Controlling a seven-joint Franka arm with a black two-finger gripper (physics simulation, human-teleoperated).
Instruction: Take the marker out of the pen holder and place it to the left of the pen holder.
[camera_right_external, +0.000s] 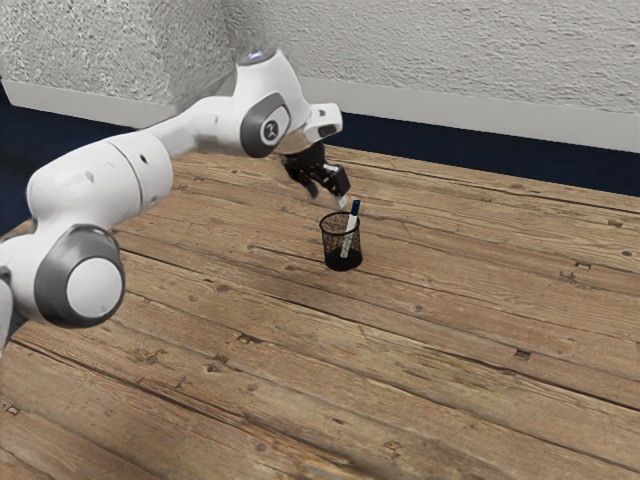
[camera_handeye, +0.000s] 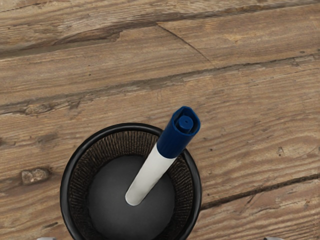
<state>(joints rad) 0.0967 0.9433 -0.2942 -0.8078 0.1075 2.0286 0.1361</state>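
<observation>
Overhead, gripper (camera_right_external: 328, 200) parted; marker (camera_handeye: 157, 167) tilted in holder (camera_handeye: 65, 182)

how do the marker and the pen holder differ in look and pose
The marker is white with a blue cap, while the pen holder is black with mesh sides. The marker is slim and leans; the pen holder is wide and stands upright. The marker's capped end rises above the pen holder's rim. Both are roughly round in section.

Blue-capped white marker (camera_handeye: 152, 172), black mesh pen holder (camera_handeye: 64, 187), brown wood-grained table (camera_handeye: 260, 125), white-and-grey arm (camera_right_external: 100, 187), black fingers (camera_right_external: 337, 181)
</observation>
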